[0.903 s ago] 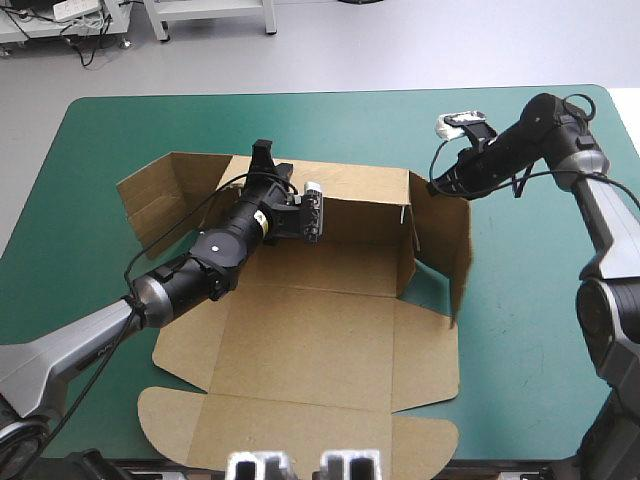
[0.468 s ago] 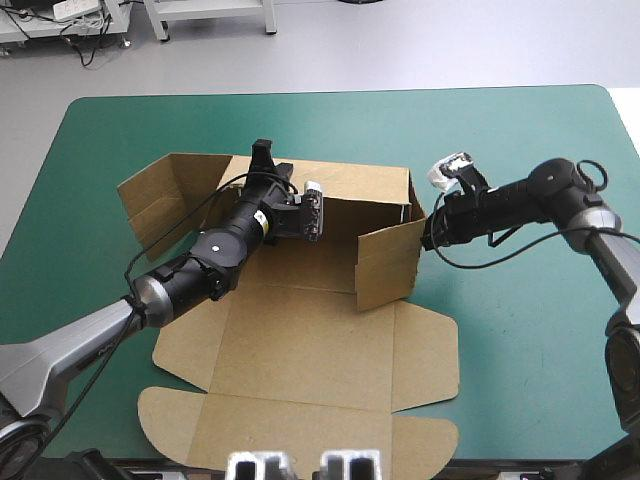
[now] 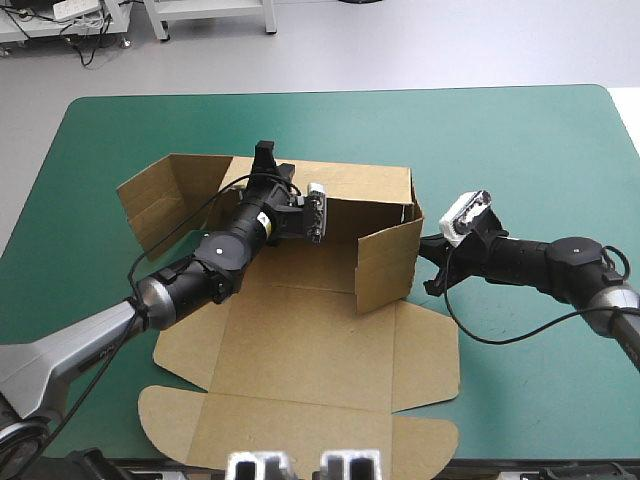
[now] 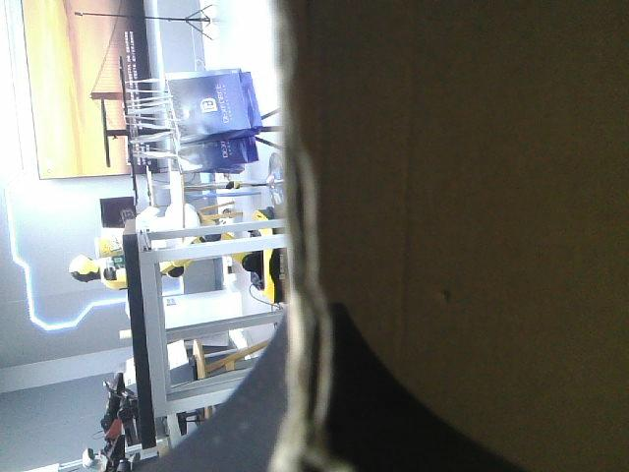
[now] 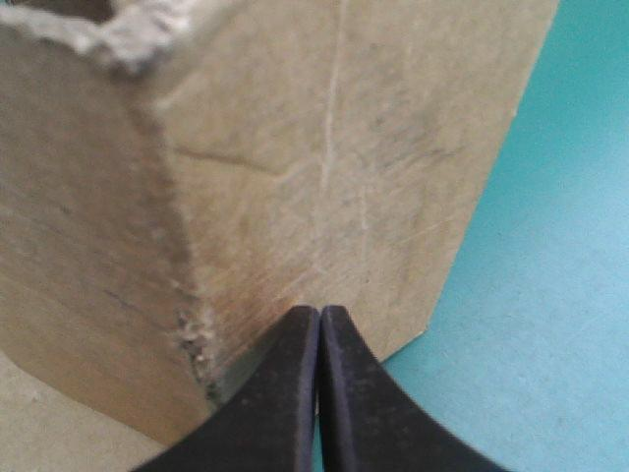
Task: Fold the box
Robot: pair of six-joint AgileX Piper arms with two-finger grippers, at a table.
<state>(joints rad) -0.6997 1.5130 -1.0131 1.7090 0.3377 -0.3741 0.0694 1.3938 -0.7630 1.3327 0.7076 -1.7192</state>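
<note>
Partly walled, otherwise flat: box.

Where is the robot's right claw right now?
In the high view, the right gripper is right of the box, its shut tips against the outside of the raised right flap.

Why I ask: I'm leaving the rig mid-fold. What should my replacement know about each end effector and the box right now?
Left end effector: shut on the box, gripping the top edge of the raised back wall.
Right end effector: shut, empty, tip at the outer face of the right flap.
Done: back wall up, right flap standing, turned inward.
To do: left flap splays outward; front panels lie flat on the teal-green cover.
</note>
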